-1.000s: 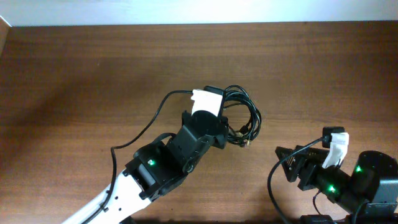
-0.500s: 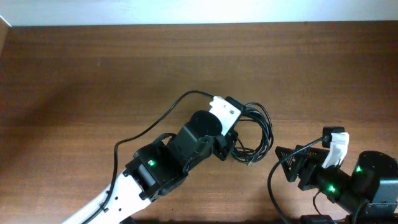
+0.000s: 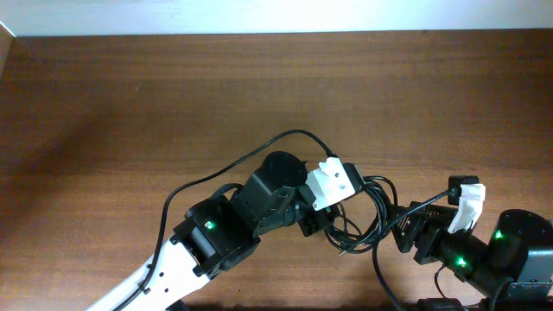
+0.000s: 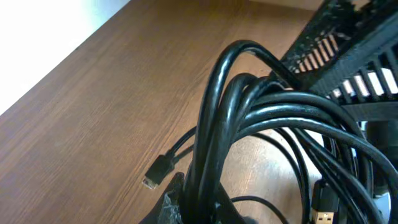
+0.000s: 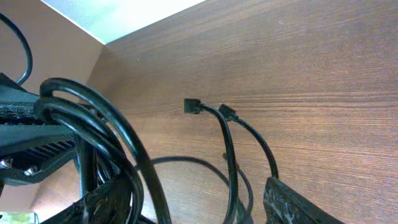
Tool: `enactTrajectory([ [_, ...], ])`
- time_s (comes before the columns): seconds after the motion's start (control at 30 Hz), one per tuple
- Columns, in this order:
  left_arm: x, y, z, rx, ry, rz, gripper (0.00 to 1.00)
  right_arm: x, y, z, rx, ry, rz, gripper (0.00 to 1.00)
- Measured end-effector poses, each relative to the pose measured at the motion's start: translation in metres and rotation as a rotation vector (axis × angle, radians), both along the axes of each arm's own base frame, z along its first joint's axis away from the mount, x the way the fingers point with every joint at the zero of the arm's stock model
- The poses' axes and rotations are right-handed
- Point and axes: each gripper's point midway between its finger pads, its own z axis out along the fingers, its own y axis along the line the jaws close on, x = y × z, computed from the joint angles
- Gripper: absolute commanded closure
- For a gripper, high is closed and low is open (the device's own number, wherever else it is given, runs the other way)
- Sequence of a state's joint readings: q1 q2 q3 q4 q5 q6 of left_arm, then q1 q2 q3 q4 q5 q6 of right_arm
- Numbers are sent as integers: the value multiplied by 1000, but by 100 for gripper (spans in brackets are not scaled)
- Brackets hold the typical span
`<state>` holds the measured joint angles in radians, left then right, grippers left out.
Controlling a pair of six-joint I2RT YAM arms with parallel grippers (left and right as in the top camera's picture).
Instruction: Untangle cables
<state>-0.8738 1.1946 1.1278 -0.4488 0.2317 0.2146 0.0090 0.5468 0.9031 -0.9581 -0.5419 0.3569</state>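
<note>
The cables (image 3: 370, 214) are a bundle of thin black loops hanging from my left gripper (image 3: 335, 212), which is shut on them just left of my right gripper (image 3: 399, 226). In the left wrist view the cables (image 4: 249, 112) rise out of the left gripper (image 4: 208, 208). A small plug (image 4: 160, 169) hangs above the wood and a gold-tipped plug (image 4: 323, 213) hangs at the lower right. In the right wrist view the right gripper (image 5: 199, 208) stands open. Thin cable strands (image 5: 229, 162) pass between its fingers, and the looped bundle (image 5: 121, 134) sits at its left finger.
The brown wooden table (image 3: 173, 95) stretches to the back and left. A thicker black wire (image 3: 233, 164) arcs along the left arm. Two plug ends (image 5: 193, 106) hang in the air by the right gripper. A pale wall edge (image 3: 276, 17) runs along the far side.
My left gripper has carried the cable bundle to the right and toward the table's front, up against the right gripper. The right arm has stayed where it was.
</note>
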Motion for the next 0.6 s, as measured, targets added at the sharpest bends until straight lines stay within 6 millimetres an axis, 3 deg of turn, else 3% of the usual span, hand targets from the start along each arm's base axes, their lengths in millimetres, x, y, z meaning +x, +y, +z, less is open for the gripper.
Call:
enactTrajectory([
  [0.23, -6, 0, -4, 11, 20, -27, 100, 0, -1, -1, -3, 6, -7, 32],
  [0.43, -24, 1, -15, 37, 92, -95, 100, 0, -41, -29, -156, 100, -208, 32],
  [0.53, -23, 2, -17, 46, 92, -85, 100, 1, -44, -29, -151, 108, -237, 25],
  [0.6, -14, 11, -25, 93, 82, -25, 100, 3, -36, -24, -136, 79, -188, 24],
])
